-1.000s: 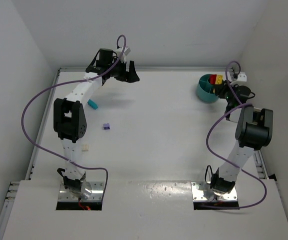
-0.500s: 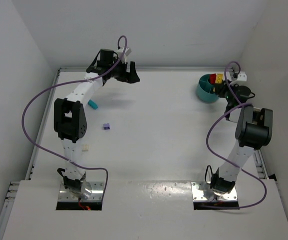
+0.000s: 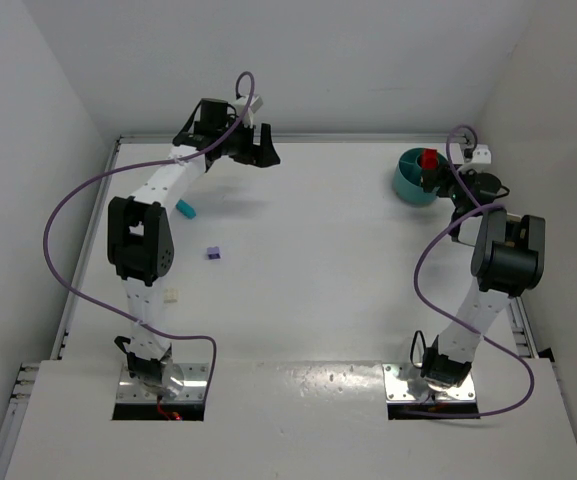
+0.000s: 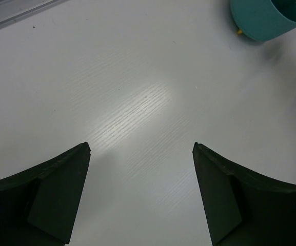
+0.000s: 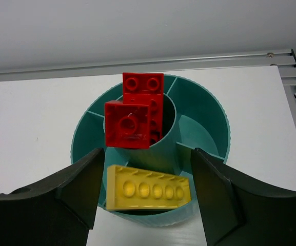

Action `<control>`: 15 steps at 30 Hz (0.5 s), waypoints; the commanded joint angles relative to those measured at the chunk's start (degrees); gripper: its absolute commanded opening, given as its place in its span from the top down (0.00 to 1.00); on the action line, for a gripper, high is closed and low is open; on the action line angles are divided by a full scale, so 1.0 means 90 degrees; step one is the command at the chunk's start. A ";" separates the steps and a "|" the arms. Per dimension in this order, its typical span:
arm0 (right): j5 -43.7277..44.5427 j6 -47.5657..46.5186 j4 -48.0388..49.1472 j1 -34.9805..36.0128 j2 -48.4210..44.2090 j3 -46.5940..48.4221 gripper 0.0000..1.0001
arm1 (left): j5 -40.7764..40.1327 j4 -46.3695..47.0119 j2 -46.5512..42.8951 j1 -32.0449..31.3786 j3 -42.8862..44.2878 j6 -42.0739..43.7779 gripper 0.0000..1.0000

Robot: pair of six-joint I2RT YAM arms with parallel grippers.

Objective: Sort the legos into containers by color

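I have the right gripper (image 5: pixel 146 151) spread wide and holding nothing, both fingertips over the near part of the teal dish (image 5: pixel 217 115), which sits in the far right corner of the table. In the dish's round middle well a square red brick (image 5: pixel 129 125) stands on edge in front of a longer red plate (image 5: pixel 143 83). Both poke above the rim. A yellow plate (image 5: pixel 150 190) lies tilted in the outer compartment nearest my wrist camera. I can read no lettering on the studs at this sharpness. The left gripper (image 4: pixel 141 148) is also open and empty, hanging over bare tabletop near the far edge, left of centre. Three legos lie loose on the left side. A cyan brick (image 3: pixel 185 209) is closest to the far edge, a purple cube (image 3: pixel 213 253) sits further in, and a cream cube (image 3: pixel 171 296) is close to the left edge. From above, the left arm's purple cable (image 3: pixel 68 200) loops out past the left edge, and the right arm's wrist partly hides the dish.
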 commanded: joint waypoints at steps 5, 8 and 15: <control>-0.0303 -0.0073 0.0617 -0.0027 -0.0320 -0.0073 0.33 | 0.0063 0.0133 -0.0447 -0.0046 -0.0017 0.0086 0.13; -0.0362 -0.0005 0.0559 -0.0163 -0.0817 -0.0306 0.33 | 0.0063 0.0133 -0.0505 -0.0046 -0.0153 0.0086 0.13; -0.0431 -0.0042 -0.0882 -0.0291 -0.2428 -0.0612 0.38 | -0.1088 -0.0061 -0.0818 0.0412 -0.0243 -0.0168 0.12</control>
